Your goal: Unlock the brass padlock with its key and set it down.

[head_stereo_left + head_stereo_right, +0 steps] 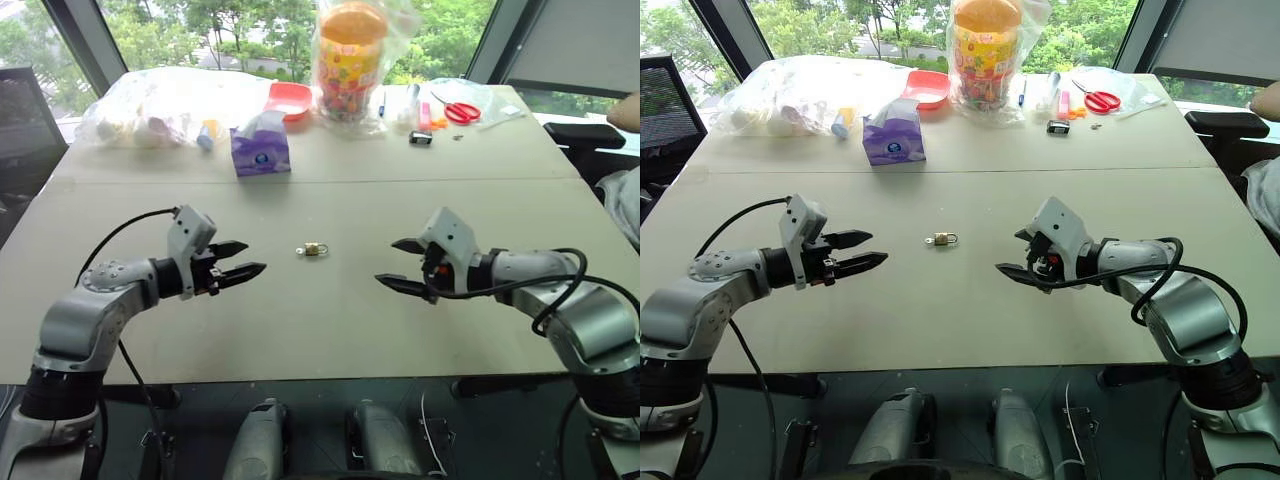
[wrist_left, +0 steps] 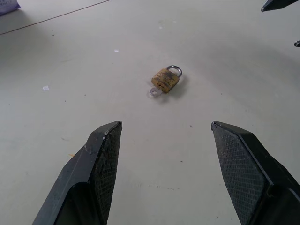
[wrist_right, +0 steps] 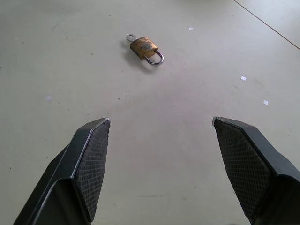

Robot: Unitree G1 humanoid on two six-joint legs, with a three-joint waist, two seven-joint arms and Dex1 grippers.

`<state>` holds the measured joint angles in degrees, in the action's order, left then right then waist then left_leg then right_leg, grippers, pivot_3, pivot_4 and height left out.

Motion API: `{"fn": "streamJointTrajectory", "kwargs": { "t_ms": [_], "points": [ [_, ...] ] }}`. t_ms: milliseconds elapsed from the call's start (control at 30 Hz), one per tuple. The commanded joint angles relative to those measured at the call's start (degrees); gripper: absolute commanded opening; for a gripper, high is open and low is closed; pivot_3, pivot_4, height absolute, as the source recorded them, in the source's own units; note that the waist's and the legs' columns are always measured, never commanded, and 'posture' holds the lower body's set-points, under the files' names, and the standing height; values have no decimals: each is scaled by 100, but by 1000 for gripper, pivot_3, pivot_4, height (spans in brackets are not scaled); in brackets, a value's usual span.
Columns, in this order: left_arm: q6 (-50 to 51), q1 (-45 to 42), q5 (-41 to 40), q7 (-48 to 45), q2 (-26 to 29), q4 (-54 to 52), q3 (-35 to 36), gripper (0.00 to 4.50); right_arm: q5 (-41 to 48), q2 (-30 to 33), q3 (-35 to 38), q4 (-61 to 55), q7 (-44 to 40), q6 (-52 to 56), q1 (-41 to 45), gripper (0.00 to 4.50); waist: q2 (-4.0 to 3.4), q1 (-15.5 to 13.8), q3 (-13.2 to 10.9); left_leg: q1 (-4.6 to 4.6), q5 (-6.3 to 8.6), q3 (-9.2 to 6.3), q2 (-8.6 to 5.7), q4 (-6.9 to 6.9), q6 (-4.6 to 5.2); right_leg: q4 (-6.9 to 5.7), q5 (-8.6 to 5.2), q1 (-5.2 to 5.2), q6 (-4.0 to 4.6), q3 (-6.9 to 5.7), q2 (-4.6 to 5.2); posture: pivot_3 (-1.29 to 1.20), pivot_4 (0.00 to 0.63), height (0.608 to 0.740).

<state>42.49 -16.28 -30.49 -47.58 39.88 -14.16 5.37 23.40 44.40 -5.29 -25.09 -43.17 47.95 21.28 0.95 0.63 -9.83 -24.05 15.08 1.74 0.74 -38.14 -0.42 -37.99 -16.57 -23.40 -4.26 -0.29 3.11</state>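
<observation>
The brass padlock (image 1: 316, 249) lies flat in the middle of the grey table (image 1: 320, 330), its silver shackle looking closed. The key (image 2: 154, 92) sits in the padlock's bottom, its round silver head sticking out toward my left side. My left gripper (image 1: 243, 259) hovers open to the left of the padlock, pointing at it. On the other side my right gripper (image 1: 398, 265) hangs open, also aimed at the padlock. Both are a hand's width away from it and hold nothing. The wrist views show the padlock (image 3: 146, 48) ahead between each pair of spread fingers.
At the table's far edge stand a purple tissue box (image 1: 260, 147), a red dish (image 1: 290, 100), a bagged colourful jar (image 1: 349, 58), plastic bags (image 1: 150, 110), red scissors (image 1: 462, 110) and small items. A person's arm (image 1: 622, 112) shows at the far right.
</observation>
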Motion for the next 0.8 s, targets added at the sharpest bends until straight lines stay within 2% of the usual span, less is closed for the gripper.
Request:
{"fn": "streamJointTrajectory", "kwargs": {
  "t_ms": [33,500,667,800],
  "points": [
    [-146,25,-40,-12,0,-94,115,3171,-55,-30,-2,-79,-2,-122,118,3649,0,-1,0,0,0,0,0,0,0,0,0,0,0,0,0,0,150,740],
    [-278,-125,129,-16,5,183,-60,3171,-222,-188,-155,173,0,-227,382,3649,0,3,0,0,0,0,-1,0,0,0,0,-1,1,0,4,0,150,740],
    [-568,-544,343,-381,199,678,-219,3171,-600,-555,-759,1020,-124,-427,1082,3649,-1,19,-1,0,0,1,-2,0,-1,-1,1,-3,3,0,4,0,150,740],
    [-983,-832,862,-1122,760,1116,-766,3171,-881,-1008,-1453,2043,-629,-664,1903,3649,-5,57,-3,1,0,6,-2,3,-1,-3,3,-8,5,-1,2,0,150,740]
  ]
}}
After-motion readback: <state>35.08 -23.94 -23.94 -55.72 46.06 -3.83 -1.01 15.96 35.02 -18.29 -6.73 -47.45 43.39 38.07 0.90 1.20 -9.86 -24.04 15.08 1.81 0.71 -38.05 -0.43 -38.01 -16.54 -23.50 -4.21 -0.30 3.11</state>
